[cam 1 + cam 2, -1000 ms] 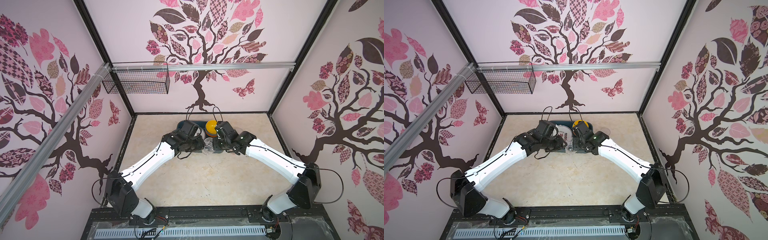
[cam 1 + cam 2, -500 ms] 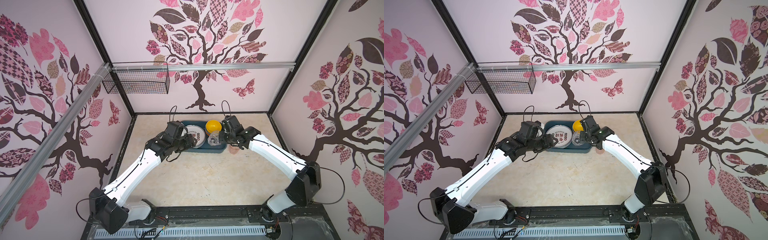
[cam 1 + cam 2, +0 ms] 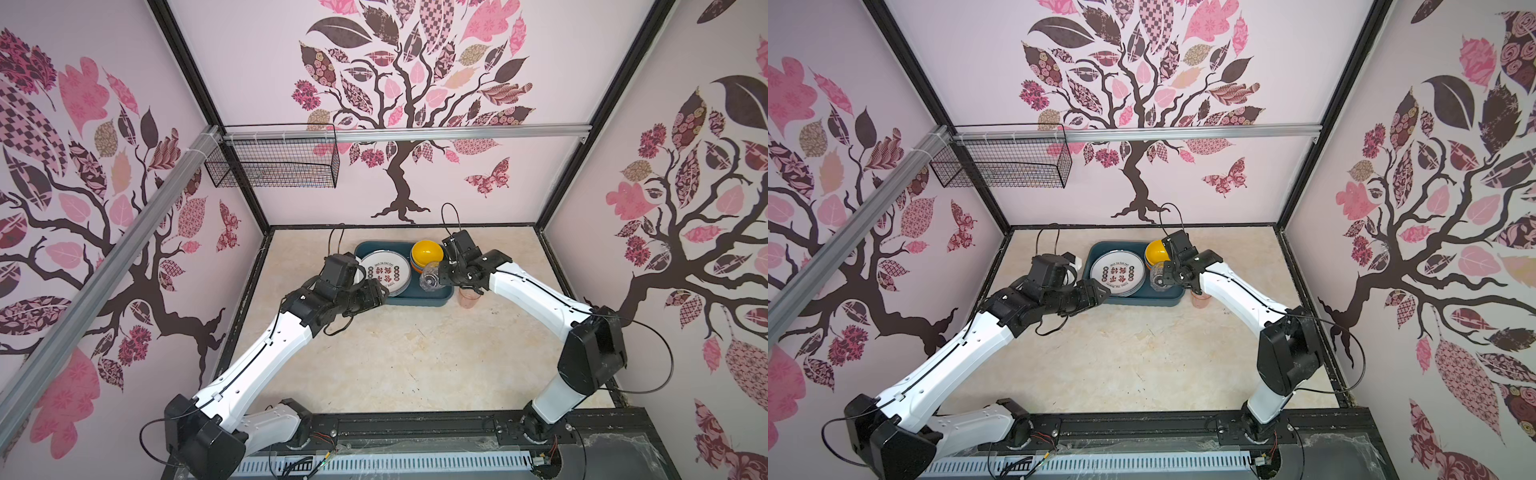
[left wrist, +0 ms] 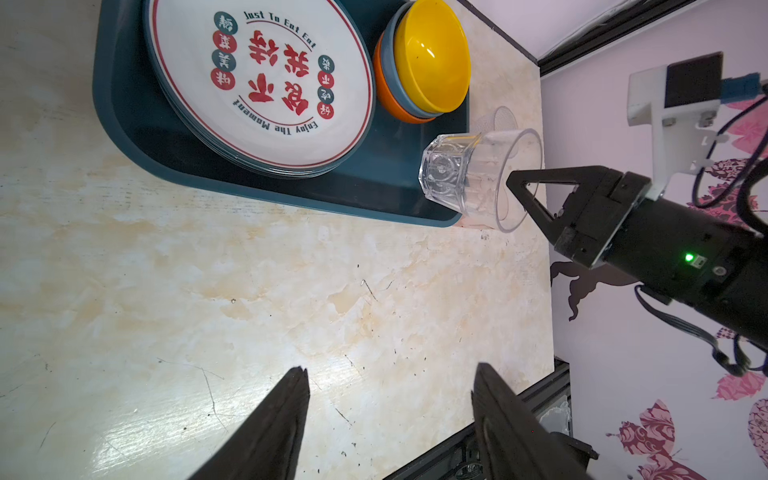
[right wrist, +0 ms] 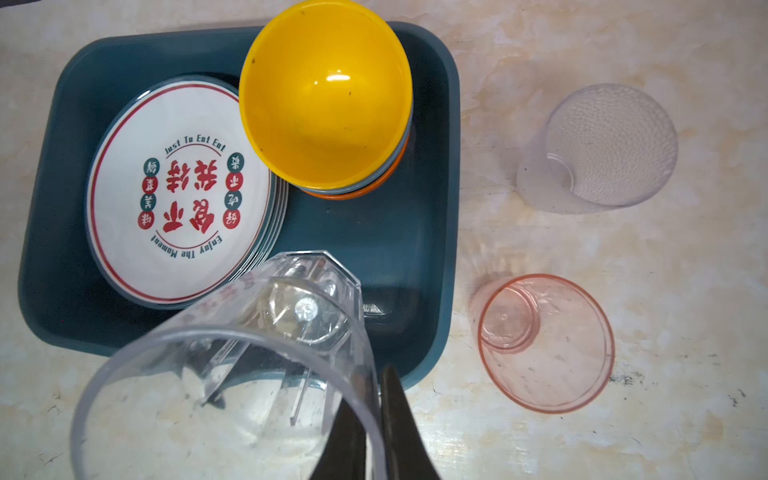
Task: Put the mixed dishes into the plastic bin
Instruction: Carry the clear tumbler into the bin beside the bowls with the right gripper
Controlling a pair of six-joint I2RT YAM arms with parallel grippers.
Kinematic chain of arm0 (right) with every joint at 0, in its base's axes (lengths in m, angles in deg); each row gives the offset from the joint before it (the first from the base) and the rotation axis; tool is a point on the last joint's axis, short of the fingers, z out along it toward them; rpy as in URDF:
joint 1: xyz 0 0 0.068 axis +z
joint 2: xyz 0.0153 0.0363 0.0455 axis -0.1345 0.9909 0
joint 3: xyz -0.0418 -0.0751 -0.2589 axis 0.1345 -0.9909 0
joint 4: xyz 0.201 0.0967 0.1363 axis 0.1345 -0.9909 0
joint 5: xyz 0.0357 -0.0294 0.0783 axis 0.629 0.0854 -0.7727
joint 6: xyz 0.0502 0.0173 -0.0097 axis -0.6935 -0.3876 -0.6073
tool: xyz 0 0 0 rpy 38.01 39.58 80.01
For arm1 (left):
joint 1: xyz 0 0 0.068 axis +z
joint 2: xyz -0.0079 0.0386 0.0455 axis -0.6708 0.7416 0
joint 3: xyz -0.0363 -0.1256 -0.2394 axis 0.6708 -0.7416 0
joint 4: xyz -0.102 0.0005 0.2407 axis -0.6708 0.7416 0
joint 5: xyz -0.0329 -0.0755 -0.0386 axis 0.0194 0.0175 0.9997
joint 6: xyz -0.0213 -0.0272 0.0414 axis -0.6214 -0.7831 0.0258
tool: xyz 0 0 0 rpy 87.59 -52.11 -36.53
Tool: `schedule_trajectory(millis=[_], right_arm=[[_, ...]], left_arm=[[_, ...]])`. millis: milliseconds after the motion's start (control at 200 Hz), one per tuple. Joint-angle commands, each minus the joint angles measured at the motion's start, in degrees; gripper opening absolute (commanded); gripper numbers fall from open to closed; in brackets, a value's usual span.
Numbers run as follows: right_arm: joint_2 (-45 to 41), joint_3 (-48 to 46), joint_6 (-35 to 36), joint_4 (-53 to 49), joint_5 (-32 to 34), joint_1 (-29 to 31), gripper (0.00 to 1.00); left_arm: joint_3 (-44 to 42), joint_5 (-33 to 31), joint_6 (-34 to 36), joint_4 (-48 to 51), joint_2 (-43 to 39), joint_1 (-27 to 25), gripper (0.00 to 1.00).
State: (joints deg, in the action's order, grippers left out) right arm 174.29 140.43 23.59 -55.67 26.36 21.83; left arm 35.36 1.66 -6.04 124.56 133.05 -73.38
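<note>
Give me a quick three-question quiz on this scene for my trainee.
1. True or false: the left gripper is shut.
2. Fill the gap: the right gripper pinches the rim of the ____.
3. How many cups stand on the table outside the plastic bin?
Key: 1 false, it is open and empty. 2 clear cup. 3 two, the pink cup and the textured cup.
</note>
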Motion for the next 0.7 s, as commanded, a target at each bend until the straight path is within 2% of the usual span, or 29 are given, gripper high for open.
schedule_trajectory(millis=[0,695], right_arm=[[2.1,3.4,0.8,1.3,0.5,-0.8,0.03],[9.5,4.1,1.3,1.6,0.6,-2.4,0.04]], left_arm=[[-1.9,0.7,0.9,0.0,-1.0,0.4,0.65],[-3.7,0.2,0.6,1.0,-1.5,0.7,0.65]])
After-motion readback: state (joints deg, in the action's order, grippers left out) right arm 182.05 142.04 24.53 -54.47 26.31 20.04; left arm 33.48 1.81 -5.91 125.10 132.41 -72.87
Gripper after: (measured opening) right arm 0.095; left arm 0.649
